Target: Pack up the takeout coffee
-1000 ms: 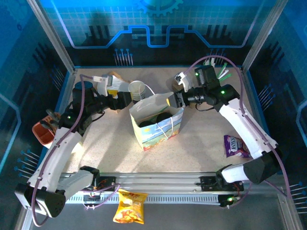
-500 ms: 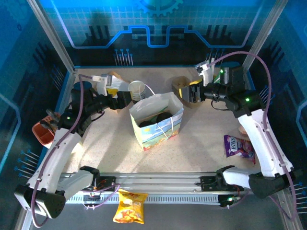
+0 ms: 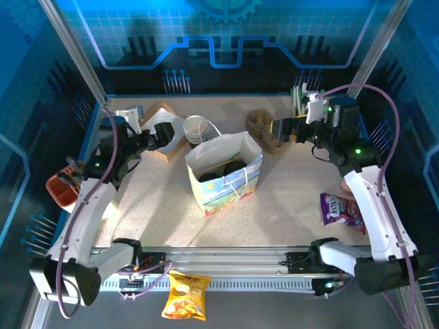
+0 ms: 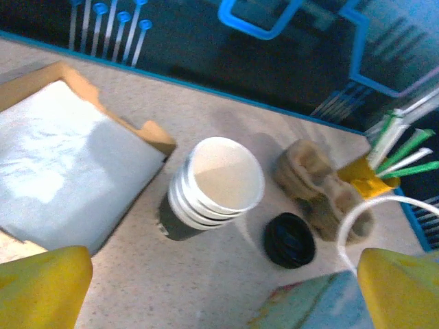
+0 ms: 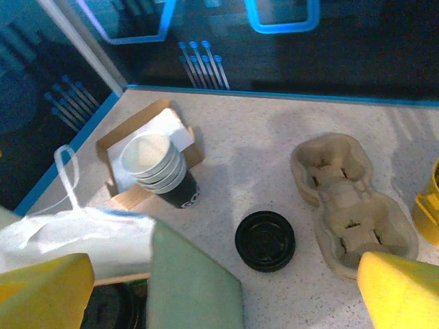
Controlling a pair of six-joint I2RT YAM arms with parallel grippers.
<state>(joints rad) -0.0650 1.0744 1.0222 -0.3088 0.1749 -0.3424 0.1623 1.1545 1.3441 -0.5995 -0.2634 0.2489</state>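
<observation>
Coffee: the coffee [image 3: 232, 167] sits inside the bag [image 3: 226, 188] at the middle of the table [image 3: 295, 199]. Only its round black lid shows.
Axis: the lid faces up, so the cup seems to stand upright with its long axis vertical. The cup body is hidden by the bag wall.
Neighbour in bag: a second dark round [image 3: 208, 177] lies just beside the coffee at 8 o'clock. I cannot tell what it is.
Bag: upright, mouth open, and touched by neither gripper.
Right gripper: the right gripper [image 3: 278, 129] [image 5: 223, 291] has its fingers wide apart and empty. The coffee lies at 8 o'clock from it, and its wrist view looks down over the bag rim.
Left gripper: the left gripper [image 3: 162, 133] [image 4: 223, 288] has its fingers wide apart and empty. The coffee lies at 4 o'clock from it.
Nearer arm: the right, by a little.
Behind the bag: at 12 o'clock stand a cup stack [image 3: 195, 129] and a carrier [image 3: 265, 130], with a loose lid [image 5: 265, 240] between them.
Judgement: the packing looks done. Any further reach is likely the left gripper's, to the cardboard box left of the cup stack.
</observation>
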